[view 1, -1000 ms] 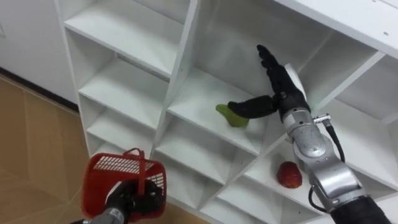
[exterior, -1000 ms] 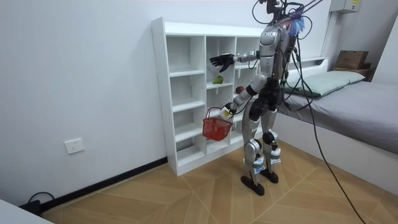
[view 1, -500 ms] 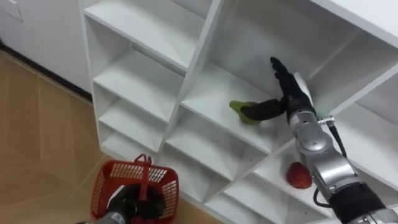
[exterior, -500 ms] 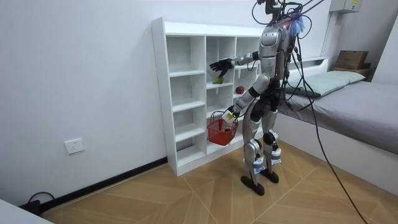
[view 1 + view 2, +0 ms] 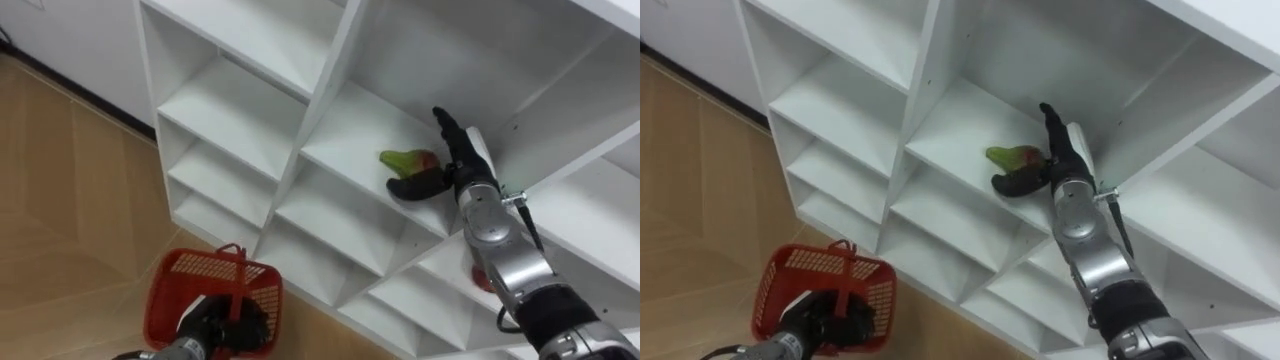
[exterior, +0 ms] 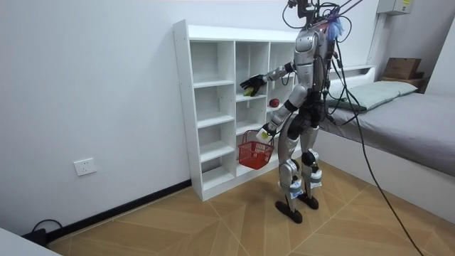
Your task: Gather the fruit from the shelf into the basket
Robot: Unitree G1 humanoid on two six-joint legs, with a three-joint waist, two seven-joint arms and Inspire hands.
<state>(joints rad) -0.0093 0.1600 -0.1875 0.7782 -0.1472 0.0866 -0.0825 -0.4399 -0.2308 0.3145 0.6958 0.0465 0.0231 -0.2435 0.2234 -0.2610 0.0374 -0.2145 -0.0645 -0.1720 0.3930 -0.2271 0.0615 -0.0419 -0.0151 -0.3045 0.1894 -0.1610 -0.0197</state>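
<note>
A green fruit with a reddish patch (image 5: 403,160) lies on a shelf of the white closet (image 5: 235,110). My right hand (image 5: 452,160) reaches into that compartment, open, fingers pointing forward just right of the fruit, thumb stretched along the shelf in front of it. Below, a red fruit (image 5: 480,277) peeks out behind my right forearm. My left hand (image 5: 213,326) is shut on the handle of a red mesh basket (image 5: 205,290), held low before the closet's bottom shelves. In the room view I stand facing the closet (image 6: 213,107), basket (image 6: 254,151) at thigh height.
The closet's other compartments near my hands hold nothing but the red fruit; upright dividers and shelf boards close in around my right hand. Wooden floor (image 5: 60,220) lies to my left. A bed (image 6: 405,117) stands behind me on the room view's right.
My right hand has come down and forward into the compartment until it stands beside the green fruit. The basket has swung closer to my legs. The head camera has shifted too.
</note>
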